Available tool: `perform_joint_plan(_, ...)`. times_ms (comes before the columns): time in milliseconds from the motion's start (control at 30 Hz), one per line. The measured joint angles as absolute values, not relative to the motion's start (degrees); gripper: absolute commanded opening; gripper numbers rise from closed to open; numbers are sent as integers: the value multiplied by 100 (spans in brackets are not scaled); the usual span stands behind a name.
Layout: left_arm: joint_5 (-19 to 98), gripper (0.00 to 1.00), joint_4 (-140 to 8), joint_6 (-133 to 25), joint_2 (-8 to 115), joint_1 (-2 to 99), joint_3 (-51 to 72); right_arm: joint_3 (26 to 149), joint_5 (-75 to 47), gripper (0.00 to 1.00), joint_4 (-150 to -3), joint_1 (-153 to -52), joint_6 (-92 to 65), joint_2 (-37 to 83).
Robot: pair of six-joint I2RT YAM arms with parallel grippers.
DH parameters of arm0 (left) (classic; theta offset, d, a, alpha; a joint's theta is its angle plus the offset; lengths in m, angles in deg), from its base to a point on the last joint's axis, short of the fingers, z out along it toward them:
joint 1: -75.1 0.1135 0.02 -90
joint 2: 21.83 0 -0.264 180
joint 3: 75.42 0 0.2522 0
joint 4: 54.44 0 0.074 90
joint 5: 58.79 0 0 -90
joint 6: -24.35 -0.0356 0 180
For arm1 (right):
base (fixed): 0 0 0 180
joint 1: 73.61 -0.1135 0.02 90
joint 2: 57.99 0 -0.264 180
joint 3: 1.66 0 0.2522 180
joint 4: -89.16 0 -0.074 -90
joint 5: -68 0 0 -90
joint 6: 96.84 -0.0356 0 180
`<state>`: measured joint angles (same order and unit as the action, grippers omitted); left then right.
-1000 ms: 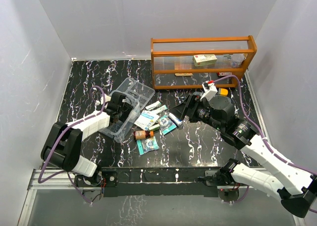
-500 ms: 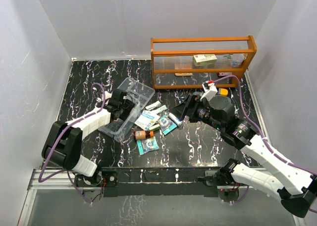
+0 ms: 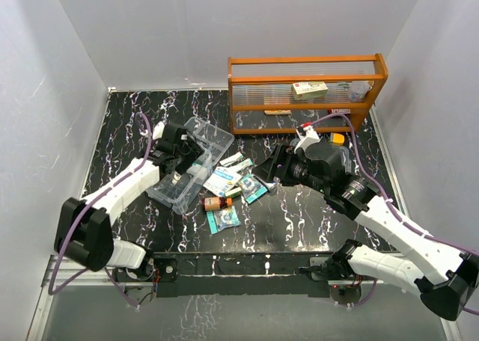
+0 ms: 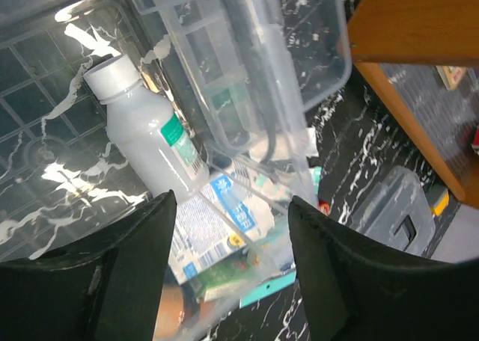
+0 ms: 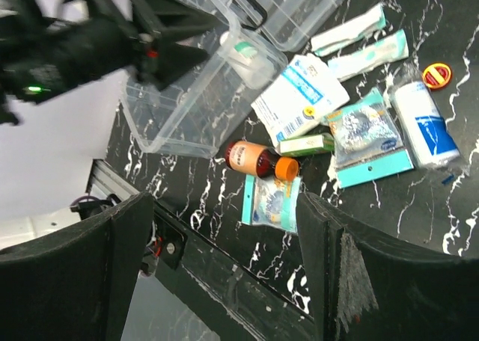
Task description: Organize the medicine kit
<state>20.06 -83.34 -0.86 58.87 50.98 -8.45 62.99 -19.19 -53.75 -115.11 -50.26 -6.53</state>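
The medicine kit's clear box lies open left of centre, with a clear tray and lid leaning behind it. Inside the box rests a white bottle with a green label, also visible from above. My left gripper hovers over the box, open, holding nothing. A brown bottle with an orange cap, teal packets, a white carton and a blue-labelled white bottle lie loose on the table. My right gripper hangs open above them.
An orange wooden rack with a ribbed clear panel stands at the back right. A small red and yellow cap lies by the blue-labelled bottle. White walls close in the black marbled table on three sides.
My left gripper has opened and drawn back and up from the box, and the white bottle now lies inside it. My right arm has shifted slightly left.
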Motion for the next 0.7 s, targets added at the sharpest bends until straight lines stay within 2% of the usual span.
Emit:
perform_joint_plan(300,2349,78,-9140,-1867,4836,5098,-121,6153,-1750,76,-5314,-11511,-5273,-487)
perform_joint_plan(333,2436,81,-9171,-2083,4681,5098,-121,6131,-1753,76,-5322,-11511,-5312,-452)
perform_joint_plan(400,2688,97,-9243,-2634,4270,5098,-117,6052,-1779,76,-5327,-11511,-5439,-362)
perform_joint_plan(700,5118,99,-9232,-4682,3214,5085,182,5650,-1995,75,-5445,-11511,-5854,-143)
